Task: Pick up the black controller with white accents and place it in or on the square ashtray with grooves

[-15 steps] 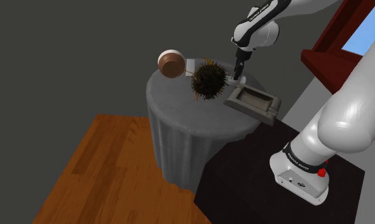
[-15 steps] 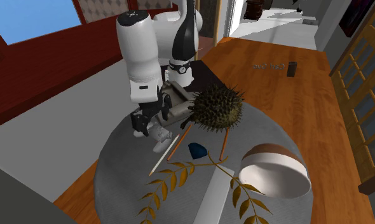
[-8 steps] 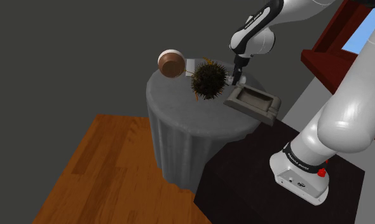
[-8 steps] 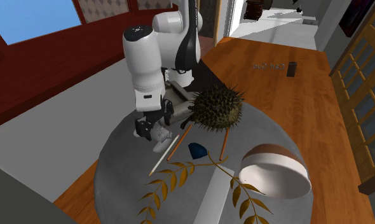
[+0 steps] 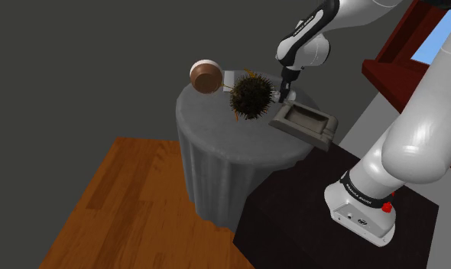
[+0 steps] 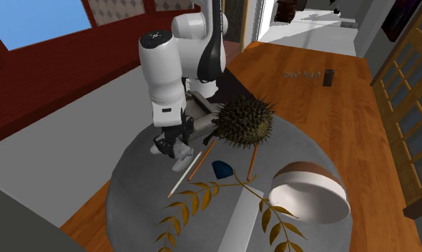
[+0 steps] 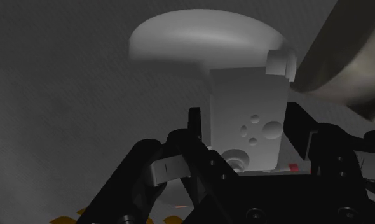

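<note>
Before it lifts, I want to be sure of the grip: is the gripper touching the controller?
Cannot tell. In the wrist view the controller sits within the gripper, but neither contact nor a gap shows plainly.

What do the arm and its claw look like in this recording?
The arm is built of rounded white links with dark joints. A black band with white lettering rings its foot, and a red button sits at its right edge. The claw is black with light grey metal parts, with two blocky fingers.
</note>
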`<action>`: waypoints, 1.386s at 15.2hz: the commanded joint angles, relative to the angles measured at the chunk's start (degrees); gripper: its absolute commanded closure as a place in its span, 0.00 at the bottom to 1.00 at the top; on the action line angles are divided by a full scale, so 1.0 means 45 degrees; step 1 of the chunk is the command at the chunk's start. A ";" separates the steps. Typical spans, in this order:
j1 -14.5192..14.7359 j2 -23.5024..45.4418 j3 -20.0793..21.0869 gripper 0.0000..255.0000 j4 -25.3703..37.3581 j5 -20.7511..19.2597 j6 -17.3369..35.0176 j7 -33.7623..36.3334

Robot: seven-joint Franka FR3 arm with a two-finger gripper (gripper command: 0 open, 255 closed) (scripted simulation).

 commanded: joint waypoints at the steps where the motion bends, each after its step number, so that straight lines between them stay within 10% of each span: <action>1: 0.0000 0.0000 0.0000 1.00 0.0000 0.0000 0.0000 0.0000; 21: 0.0249 -0.1844 -0.0404 1.00 0.0355 -0.1681 -0.1916 0.1236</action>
